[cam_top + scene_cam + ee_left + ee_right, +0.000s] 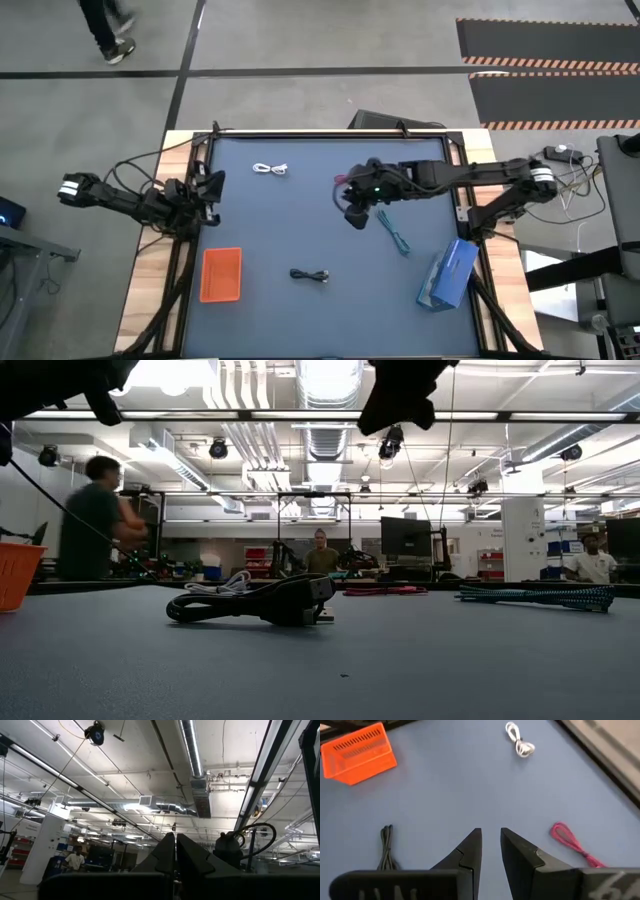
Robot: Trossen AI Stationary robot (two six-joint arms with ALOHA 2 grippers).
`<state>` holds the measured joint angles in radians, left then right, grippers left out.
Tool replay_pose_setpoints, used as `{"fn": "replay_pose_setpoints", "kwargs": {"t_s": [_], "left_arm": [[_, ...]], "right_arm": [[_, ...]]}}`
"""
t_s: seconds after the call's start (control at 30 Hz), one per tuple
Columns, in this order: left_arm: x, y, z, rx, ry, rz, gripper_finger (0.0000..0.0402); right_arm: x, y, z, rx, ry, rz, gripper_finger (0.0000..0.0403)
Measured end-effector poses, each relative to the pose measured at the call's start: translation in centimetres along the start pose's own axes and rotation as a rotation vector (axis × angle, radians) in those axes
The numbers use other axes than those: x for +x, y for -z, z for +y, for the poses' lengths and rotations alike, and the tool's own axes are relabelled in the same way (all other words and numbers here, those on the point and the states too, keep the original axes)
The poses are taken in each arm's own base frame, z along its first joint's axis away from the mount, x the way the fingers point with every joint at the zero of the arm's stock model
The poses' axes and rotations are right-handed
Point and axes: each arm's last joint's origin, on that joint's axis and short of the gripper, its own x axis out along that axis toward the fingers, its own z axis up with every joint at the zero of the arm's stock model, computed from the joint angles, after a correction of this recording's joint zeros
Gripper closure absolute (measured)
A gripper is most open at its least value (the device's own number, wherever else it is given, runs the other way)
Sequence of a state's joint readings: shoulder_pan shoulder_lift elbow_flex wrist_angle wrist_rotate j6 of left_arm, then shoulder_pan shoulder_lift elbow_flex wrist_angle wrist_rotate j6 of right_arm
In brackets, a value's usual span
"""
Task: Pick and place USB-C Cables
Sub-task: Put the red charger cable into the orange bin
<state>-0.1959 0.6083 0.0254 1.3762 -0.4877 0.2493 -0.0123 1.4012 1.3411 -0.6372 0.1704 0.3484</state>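
Observation:
Four small bundled cables lie flat on the blue-grey mat. The white one is toward the far edge, the magenta one lies by my right wrist, the teal one is on the right, and the black one is nearer. An orange tray stands at the near left. My right gripper hovers open above the mat's middle, touching nothing. My left gripper is shut at the left edge, pointing up at the ceiling.
A flat blue box lies at the mat's near right corner. A black frame borders the mat. Bare mat stretches between the cables. People stand and walk in the room beyond the table.

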Motion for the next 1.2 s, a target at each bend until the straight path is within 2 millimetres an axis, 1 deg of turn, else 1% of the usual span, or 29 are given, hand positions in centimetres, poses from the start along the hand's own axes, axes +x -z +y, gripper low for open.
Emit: {"fn": "replay_pose_setpoints", "kwargs": {"t_s": [0.3,0.5,0.7,0.87,0.97,1.1,1.2], "left_arm": [[0.0,0.1,0.0,0.002,0.002,0.007,0.04],[0.0,0.1,0.0,0.001,0.002,0.005,0.04],[0.0,0.1,0.0,0.0,0.001,0.003,0.04],[0.0,0.1,0.0,0.001,0.002,0.004,0.04],[0.0,0.1,0.0,0.003,0.002,0.006,0.04],[0.0,0.1,0.0,0.004,0.002,0.008,0.04],[0.0,0.1,0.0,0.004,0.002,0.008,0.04]], "right_arm": [[2.3,-0.6,1.1,0.112,-0.074,0.14,0.0342],[3.1,-1.6,1.6,0.131,-0.047,0.208,0.0342],[4.1,-2.2,2.0,0.12,-0.01,0.292,0.0342],[4.5,-2.7,2.3,0.058,-0.017,0.381,0.0342],[4.8,-2.7,2.4,-0.06,-0.03,0.43,0.0342],[5.4,-1.7,2.4,-0.397,-0.099,0.568,0.0342],[6.3,-0.9,2.0,-0.567,-0.043,0.626,0.0342]]}}
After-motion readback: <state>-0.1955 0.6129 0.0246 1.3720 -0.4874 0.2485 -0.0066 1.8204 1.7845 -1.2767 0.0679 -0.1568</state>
